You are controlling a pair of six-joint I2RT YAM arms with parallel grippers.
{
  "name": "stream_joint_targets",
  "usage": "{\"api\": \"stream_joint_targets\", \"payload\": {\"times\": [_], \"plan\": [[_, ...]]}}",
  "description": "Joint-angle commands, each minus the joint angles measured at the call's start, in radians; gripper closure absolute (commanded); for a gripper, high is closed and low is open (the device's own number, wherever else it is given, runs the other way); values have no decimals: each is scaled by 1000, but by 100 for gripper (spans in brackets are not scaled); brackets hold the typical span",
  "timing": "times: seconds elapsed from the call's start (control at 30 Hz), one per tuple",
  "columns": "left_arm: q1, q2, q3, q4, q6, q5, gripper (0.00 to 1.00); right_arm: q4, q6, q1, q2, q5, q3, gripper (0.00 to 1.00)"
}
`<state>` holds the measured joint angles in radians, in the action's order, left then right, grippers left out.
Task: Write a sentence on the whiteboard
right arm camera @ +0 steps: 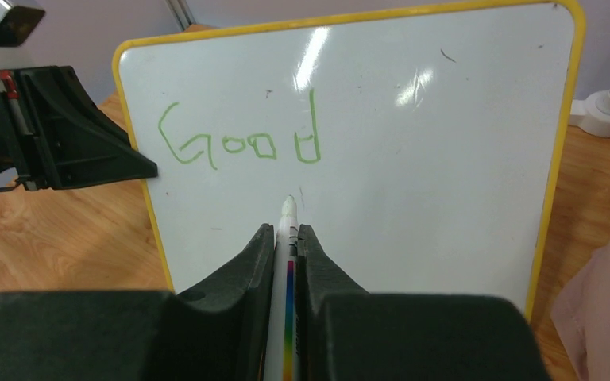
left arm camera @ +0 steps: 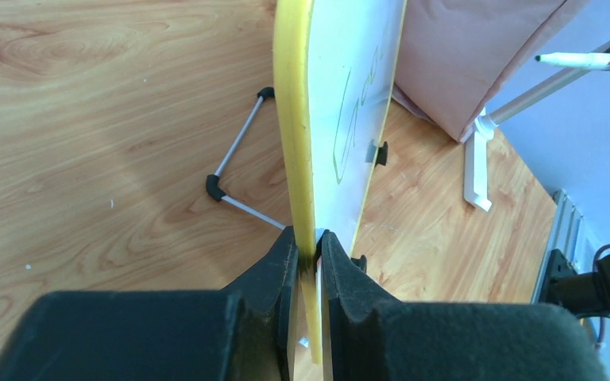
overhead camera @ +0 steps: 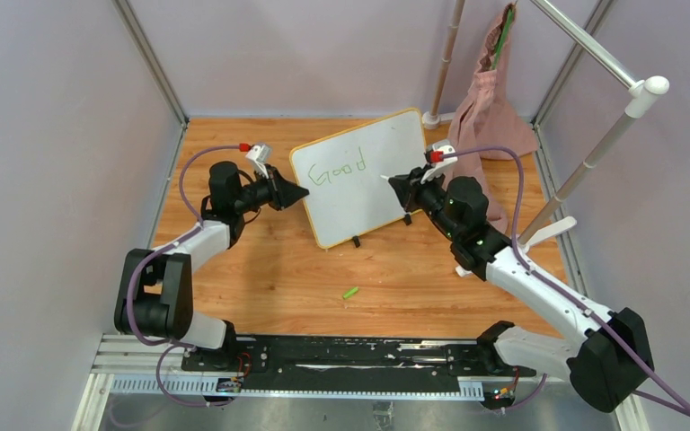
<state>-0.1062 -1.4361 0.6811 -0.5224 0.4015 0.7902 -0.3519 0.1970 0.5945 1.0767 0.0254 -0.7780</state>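
The whiteboard (overhead camera: 359, 175) stands tilted on the wooden table, yellow-framed, with "Good" written on it in green (right arm camera: 238, 143). My left gripper (overhead camera: 301, 192) is shut on the board's left edge (left arm camera: 295, 159); both fingers pinch the yellow frame in the left wrist view. My right gripper (overhead camera: 395, 182) is shut on a white marker (right arm camera: 286, 238) with a rainbow stripe. Seen from the right wrist, the marker's tip (right arm camera: 289, 200) points at the white surface just below the "d"; contact cannot be judged. The marker (left arm camera: 580, 59) also shows at the upper right of the left wrist view.
A small green cap (overhead camera: 350, 292) lies on the table in front of the board. A pink cloth bag (overhead camera: 490, 108) hangs from a white rack (overhead camera: 593, 135) behind the board on the right. The board's wire stand (left arm camera: 234, 171) rests behind it. Walls enclose the table.
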Motion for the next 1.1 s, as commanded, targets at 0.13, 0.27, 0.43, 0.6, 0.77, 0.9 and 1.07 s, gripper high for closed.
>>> {"api": "stream_joint_targets", "payload": {"times": [0.13,0.27,0.43,0.6,0.77,0.9,1.07], "plan": [[2,-2,-3,83,-164,-54,100,-111,-60,3,58,-41,17,100],[1,14,-23,84,-183,-105,100,-88,-87,9,95,-5,-6,100],[1,20,-16,122,-215,-162,100,-44,-93,9,95,-101,-36,100],[1,28,-15,122,-213,-201,100,-31,-144,10,121,-145,-78,97],[2,45,-18,123,-203,-238,100,-30,-182,7,174,-123,-127,99],[2,58,-16,124,-193,-251,100,-61,-218,-4,192,-107,-141,100],[1,58,-12,124,-192,-255,100,-103,-207,-26,239,-68,-177,100]]}}
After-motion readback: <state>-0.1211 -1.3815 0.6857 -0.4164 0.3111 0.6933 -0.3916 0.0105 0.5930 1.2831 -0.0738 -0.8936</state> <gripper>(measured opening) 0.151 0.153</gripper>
